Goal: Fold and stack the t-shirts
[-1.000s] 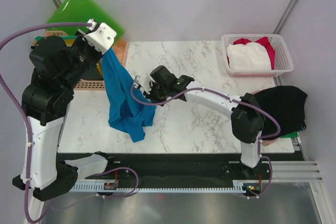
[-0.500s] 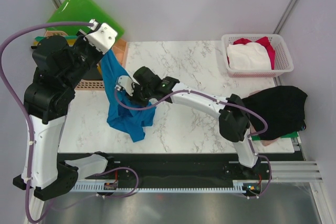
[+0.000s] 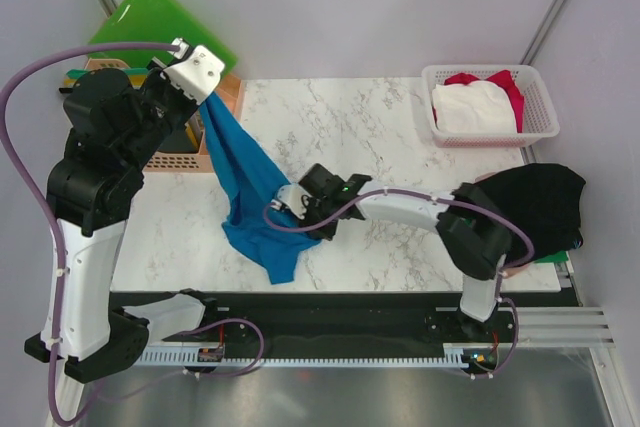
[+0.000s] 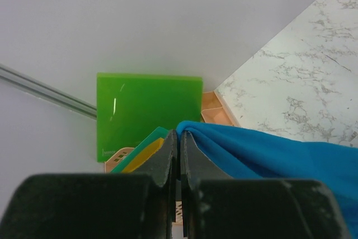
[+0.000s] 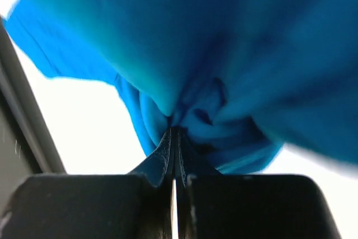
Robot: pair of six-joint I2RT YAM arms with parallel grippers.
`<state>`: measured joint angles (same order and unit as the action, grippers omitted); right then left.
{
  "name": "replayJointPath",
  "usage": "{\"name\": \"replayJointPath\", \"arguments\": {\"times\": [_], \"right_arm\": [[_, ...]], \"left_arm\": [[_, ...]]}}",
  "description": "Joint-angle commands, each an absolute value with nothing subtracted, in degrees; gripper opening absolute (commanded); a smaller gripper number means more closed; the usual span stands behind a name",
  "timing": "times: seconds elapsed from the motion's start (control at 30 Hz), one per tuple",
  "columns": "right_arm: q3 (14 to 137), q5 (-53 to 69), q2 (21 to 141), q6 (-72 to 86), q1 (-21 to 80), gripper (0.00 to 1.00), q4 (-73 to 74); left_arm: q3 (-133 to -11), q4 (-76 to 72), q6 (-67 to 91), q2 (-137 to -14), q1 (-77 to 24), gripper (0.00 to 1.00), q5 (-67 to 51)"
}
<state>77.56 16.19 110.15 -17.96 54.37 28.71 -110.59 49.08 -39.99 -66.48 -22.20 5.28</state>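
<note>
The bright blue t-shirt hangs stretched between both grippers over the left half of the marble table. My left gripper is raised at the back left and shut on its upper edge, shown in the left wrist view with the blue cloth trailing right. My right gripper is low over the table and shut on a bunched lower part, shown in the right wrist view where the blue t-shirt fills the frame. A black t-shirt lies at the right edge. White and red t-shirts lie in the basket.
A white lattice basket stands at the back right. Green plastic folders lean at the back left behind a tan slotted rack; one folder shows in the left wrist view. The marble table spreads between.
My right gripper has closed on the blue t-shirt and pulled it right and toward the near edge, so the cloth now stretches diagonally. My left gripper has stayed in place.
</note>
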Motion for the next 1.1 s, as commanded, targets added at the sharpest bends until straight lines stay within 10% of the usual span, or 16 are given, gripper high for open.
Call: {"name": "replayJointPath", "arguments": {"times": [0.0,0.3,1.07], "right_arm": [[70.0,14.2,95.7,-18.2,51.6,0.00,29.0],[60.6,9.6,77.3,-19.9,50.0,0.00,35.6],[59.2,6.1,76.3,-21.0,41.8,0.00,28.5]], "left_arm": [[-110.6,43.9,-41.3,-65.4,-21.7,0.02,4.2],[-110.1,43.2,-40.6,-66.0,-21.7,0.02,3.4],[-109.4,39.8,-35.0,-78.5,-19.0,0.02,1.7]]}}
